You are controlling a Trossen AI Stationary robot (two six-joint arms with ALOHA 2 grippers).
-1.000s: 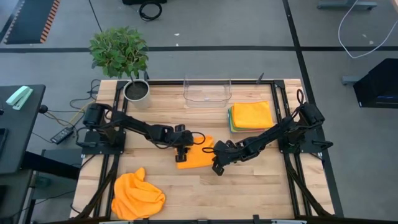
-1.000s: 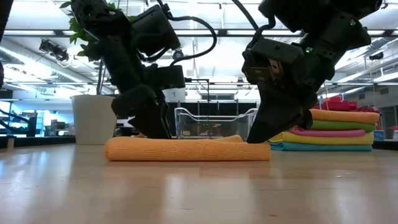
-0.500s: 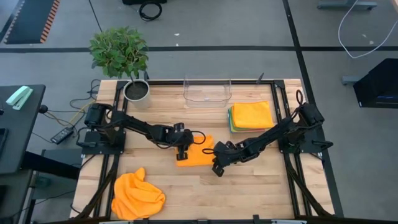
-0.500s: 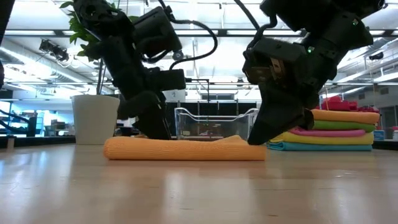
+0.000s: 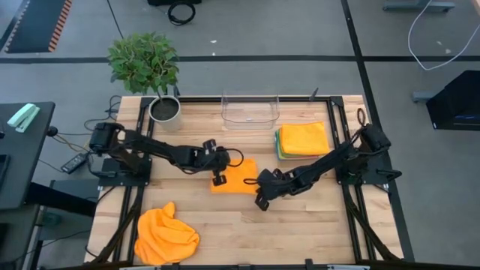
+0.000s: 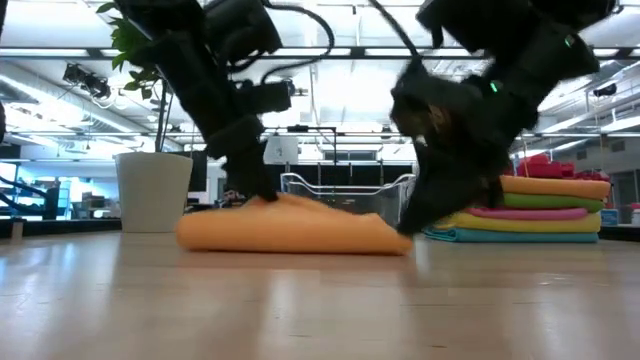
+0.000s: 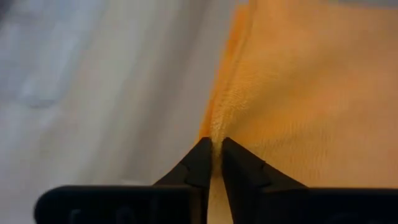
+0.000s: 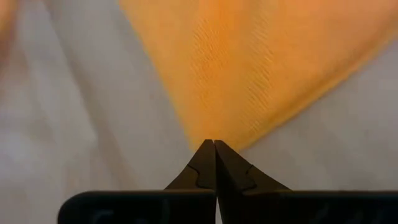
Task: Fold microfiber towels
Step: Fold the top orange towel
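Behind orange towel point(image 5: 234, 177): bin point(image 5: 250, 110) (stack point(image 5: 303, 139) beside).

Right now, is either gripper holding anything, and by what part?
Both hold the orange towel in mid-table: the left gripper pinches its folded edge, the right gripper pinches a corner.

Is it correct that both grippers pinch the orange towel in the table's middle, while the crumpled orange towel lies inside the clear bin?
Not quite. The high view shows the crumpled orange towel on the table's near left corner; the clear bin holds nothing. The left gripper and right gripper do pinch the middle orange towel.
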